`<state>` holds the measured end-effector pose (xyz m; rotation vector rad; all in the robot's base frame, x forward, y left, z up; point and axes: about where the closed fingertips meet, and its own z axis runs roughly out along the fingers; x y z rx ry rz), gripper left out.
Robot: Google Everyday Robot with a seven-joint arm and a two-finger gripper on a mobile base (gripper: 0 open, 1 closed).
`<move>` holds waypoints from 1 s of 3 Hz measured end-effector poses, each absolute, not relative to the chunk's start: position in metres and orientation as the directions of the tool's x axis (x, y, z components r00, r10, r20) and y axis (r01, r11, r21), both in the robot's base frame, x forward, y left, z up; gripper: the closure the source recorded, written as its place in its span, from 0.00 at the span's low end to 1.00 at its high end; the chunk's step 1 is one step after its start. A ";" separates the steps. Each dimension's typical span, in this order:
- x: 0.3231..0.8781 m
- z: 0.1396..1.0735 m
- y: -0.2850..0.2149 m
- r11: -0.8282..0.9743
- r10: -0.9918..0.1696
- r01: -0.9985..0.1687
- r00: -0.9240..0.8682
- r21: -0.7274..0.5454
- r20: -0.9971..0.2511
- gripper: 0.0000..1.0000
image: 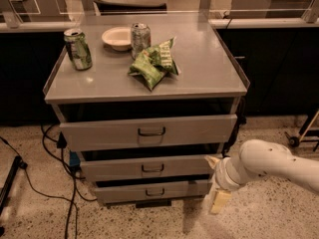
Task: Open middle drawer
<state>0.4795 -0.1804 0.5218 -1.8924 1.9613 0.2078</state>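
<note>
The grey cabinet has three drawers. The middle drawer (149, 167) has a low wide front with a small dark bar handle (152, 169) at its centre. It stands slightly proud of the cabinet body, as do the top drawer (147, 132) and the bottom drawer (152, 190). My gripper (218, 190) hangs at the end of the white arm (271, 163), low at the right of the cabinet, just beyond the right end of the middle and bottom drawer fronts. One pale finger (220, 201) points down toward the floor.
On the cabinet top (209, 73) stand a green can (78, 49), a silver can (140, 37), a white bowl (117, 37) and a green chip bag (153, 61). Black cables (55, 178) lie on the floor at the left. A wheeled frame (304, 133) stands at the far right.
</note>
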 end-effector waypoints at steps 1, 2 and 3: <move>0.492 0.480 -0.175 0.015 -0.918 -0.976 0.073 -0.218 -0.390 0.00; 0.506 0.461 -0.166 -0.016 -0.910 -0.961 0.129 -0.277 -0.394 0.00; 0.532 0.449 -0.157 -0.049 -0.909 -0.941 0.181 -0.335 -0.376 0.00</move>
